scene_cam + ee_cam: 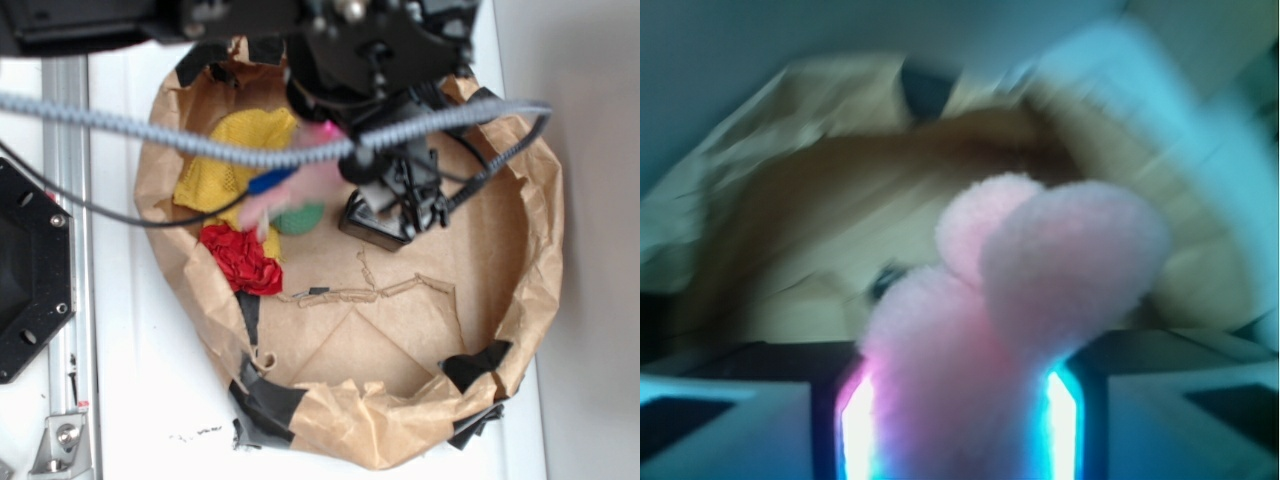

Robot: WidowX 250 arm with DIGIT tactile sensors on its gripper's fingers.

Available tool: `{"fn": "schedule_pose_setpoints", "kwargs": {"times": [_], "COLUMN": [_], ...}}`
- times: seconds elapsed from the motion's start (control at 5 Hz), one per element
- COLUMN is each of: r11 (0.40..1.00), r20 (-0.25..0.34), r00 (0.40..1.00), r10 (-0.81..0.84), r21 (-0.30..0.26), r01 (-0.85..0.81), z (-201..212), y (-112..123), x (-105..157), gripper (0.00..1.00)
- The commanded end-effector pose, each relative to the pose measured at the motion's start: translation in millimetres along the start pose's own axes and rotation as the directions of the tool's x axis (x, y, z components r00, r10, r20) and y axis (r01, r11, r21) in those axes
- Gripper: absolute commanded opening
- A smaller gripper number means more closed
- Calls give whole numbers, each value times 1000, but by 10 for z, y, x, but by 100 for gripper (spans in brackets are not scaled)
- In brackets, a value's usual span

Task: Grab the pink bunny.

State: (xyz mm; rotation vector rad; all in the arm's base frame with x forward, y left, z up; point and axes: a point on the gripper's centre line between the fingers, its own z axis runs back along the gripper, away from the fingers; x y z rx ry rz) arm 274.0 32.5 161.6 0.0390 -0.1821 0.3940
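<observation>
Clearly, in the wrist view, we see our gripper (pixel 965 420) pinching the small pale pink plush bunny (pixel 1025 290), its two fingers pressed against the toy's sides with lit pads (pixel 858 425) glowing on either flank, and the fluffy rounded body and stubby ears bulge upward out of the grip. From the exterior view we find the same pink bunny (pixel 290 195) as a blurred pink streak, over the left half of the crumpled brown paper bowl (pixel 540 250), with the black arm (pixel 385 70) reaching in from the top of the frame. Just beside the bunny, partly hidden, lies the small green ball (pixel 303 218). Behind the streak spreads the yellow knitted cloth (pixel 230 160), and below that, near the paper wall, sits the red cloth wad (pixel 243 260). A grey coiled cable (pixel 150 135) crosses the scene above them. Black tape patches (pixel 475 365) hold the paper rim together, and the bowl rests on the white table (pixel 130 400).
</observation>
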Motion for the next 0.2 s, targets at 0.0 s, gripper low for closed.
{"fn": "schedule_pose_setpoints", "kwargs": {"times": [0.0], "r11": [992], "r20": [45], "r00": [993], "r10": [-108], "r21": [73], "r01": [104], "z": [44], "y": [-175], "x": [-19], "gripper": [0]}}
